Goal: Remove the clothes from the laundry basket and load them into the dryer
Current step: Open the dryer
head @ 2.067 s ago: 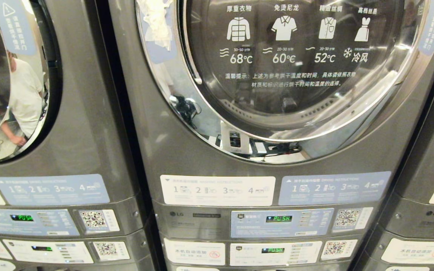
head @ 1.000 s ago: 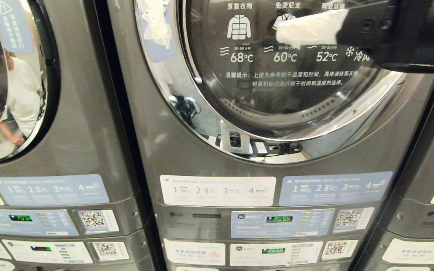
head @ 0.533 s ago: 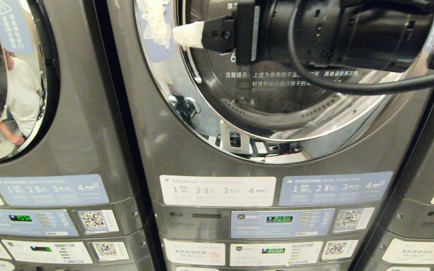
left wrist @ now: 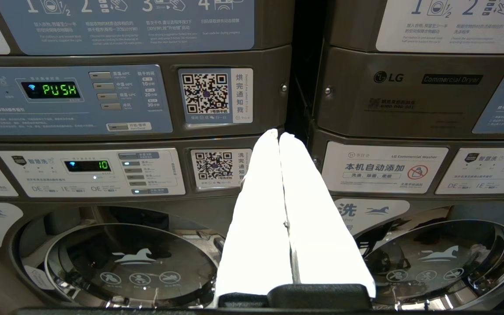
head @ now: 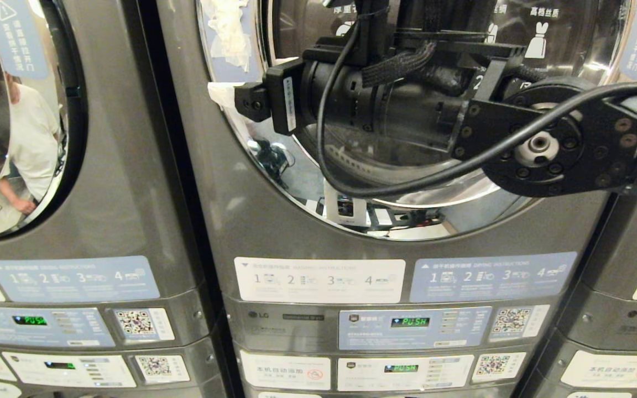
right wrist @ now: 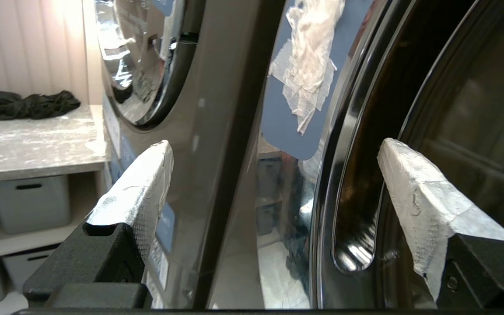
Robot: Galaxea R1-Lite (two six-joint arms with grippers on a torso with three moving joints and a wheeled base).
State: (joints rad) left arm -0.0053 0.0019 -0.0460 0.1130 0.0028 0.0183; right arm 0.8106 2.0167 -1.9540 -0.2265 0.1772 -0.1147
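The grey dryer (head: pixel 230 221) fills the head view, its round chrome-ringed door (head: pixel 291 182) closed. My right arm reaches across the door glass from the right. My right gripper (head: pixel 224 97) is at the door's left rim. In the right wrist view the right gripper (right wrist: pixel 276 144) is open, its white-wrapped fingers (right wrist: pixel 138 188) standing either side of the chrome rim and a dark recess (right wrist: pixel 357 245) in it, holding nothing. My left gripper (left wrist: pixel 279 133) is shut and empty, parked low before the control panels. The laundry basket is out of view.
A second machine (head: pixel 103 166) stands close on the left, another at the right edge. A person shows reflected in the left door (head: pixel 31 143). In the right wrist view a dark heap of cloth (right wrist: pixel 24 105) lies on a pale counter (right wrist: pixel 37 148) with storage bins below.
My right arm has swung in from the upper right, crossed the door glass leftward and dropped lower. Its gripper now sits at the door's left rim. The left arm has not moved.
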